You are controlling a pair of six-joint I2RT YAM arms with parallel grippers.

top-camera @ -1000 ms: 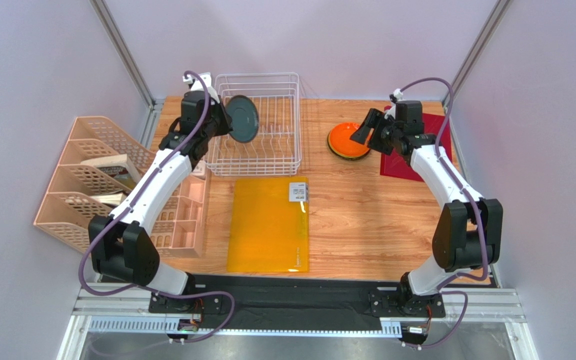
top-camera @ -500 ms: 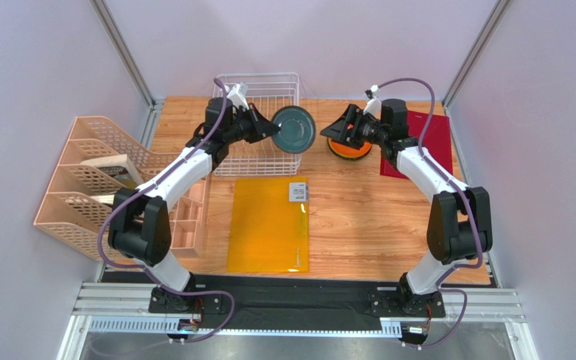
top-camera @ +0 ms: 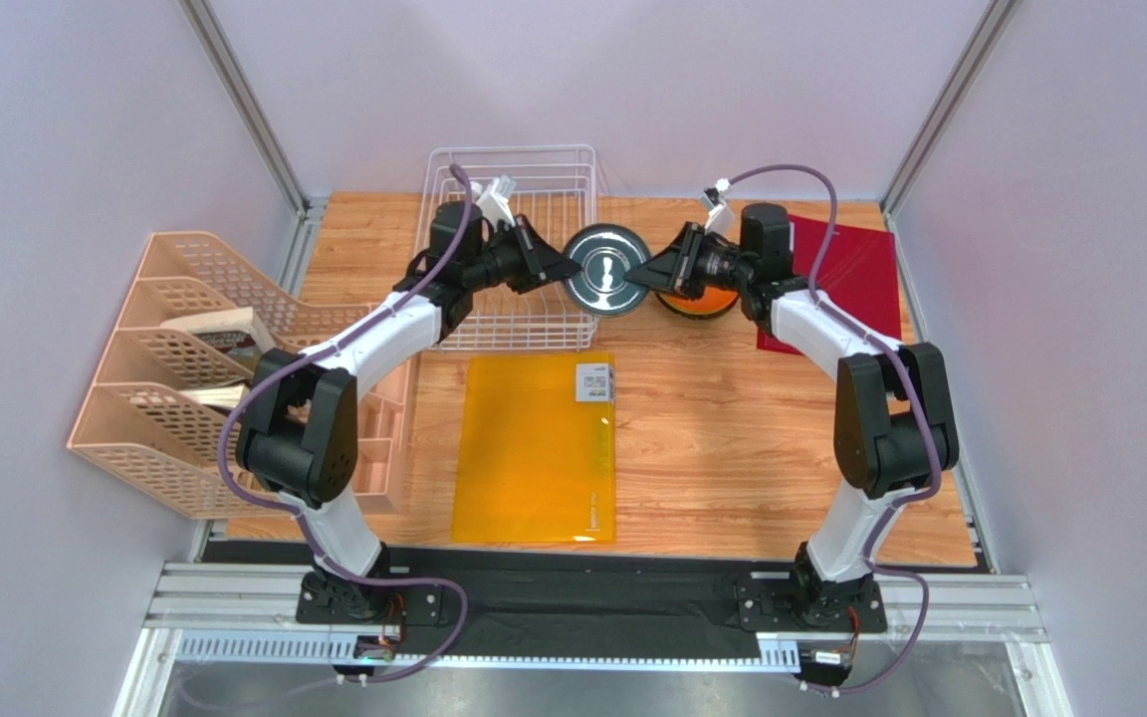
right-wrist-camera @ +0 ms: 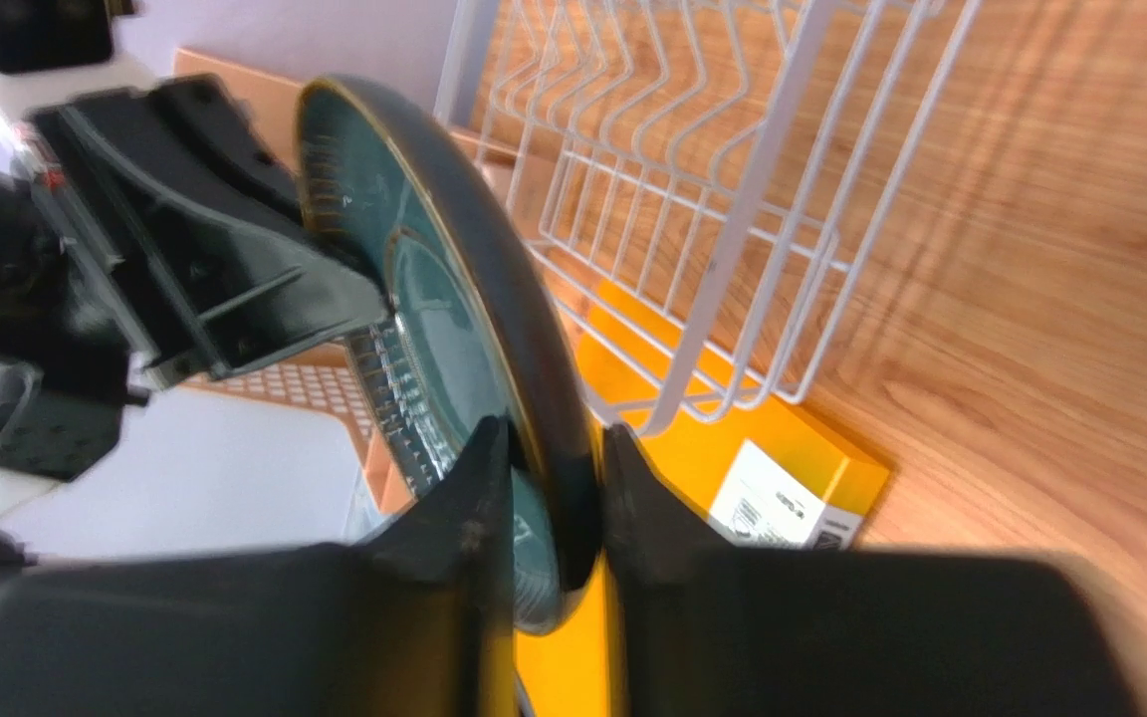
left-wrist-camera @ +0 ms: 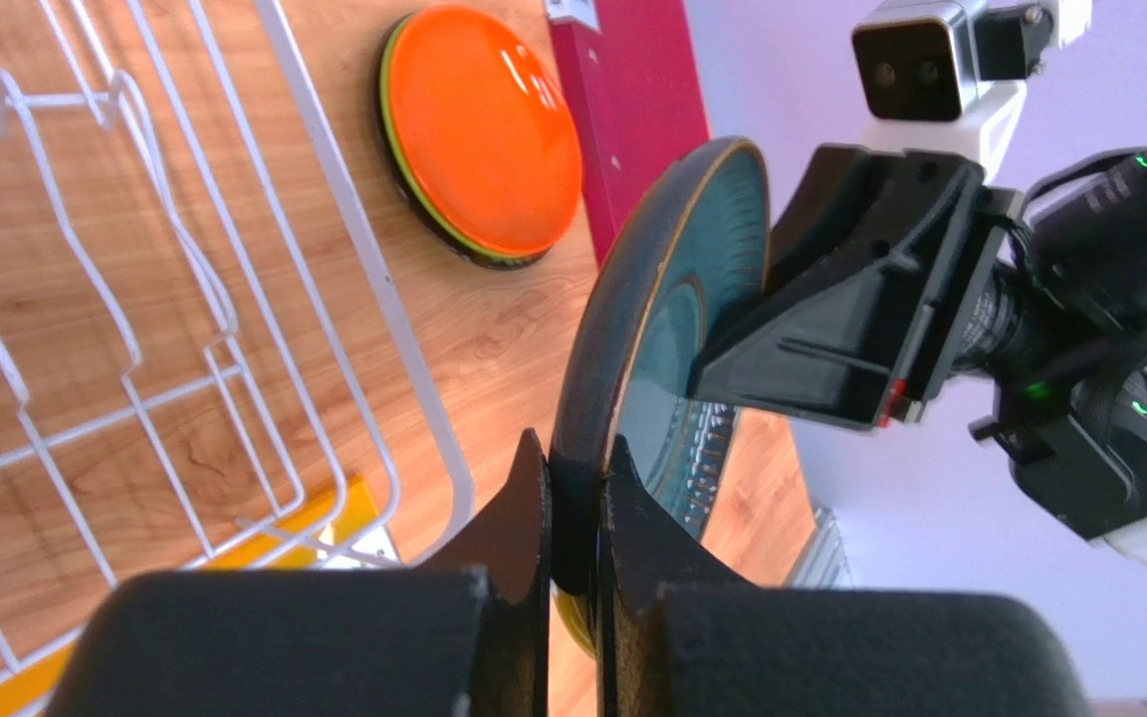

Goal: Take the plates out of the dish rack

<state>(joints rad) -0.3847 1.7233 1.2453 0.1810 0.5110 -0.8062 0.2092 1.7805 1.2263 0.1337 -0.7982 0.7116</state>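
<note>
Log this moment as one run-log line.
step: midair handover | left gripper: shut on dark grey plate rim | right gripper: shut on opposite rim | orange plate: outside dish rack

The plate [top-camera: 605,269] clamped in the black left end effector [left-wrist-camera: 577,451] is dark teal-grey with a thin brown rim. Beyond it are a glossy orange plate [left-wrist-camera: 483,127], green-edged beneath, a white wire dish rack [top-camera: 512,151] and the wood-grain table [top-camera: 714,433].
</note>
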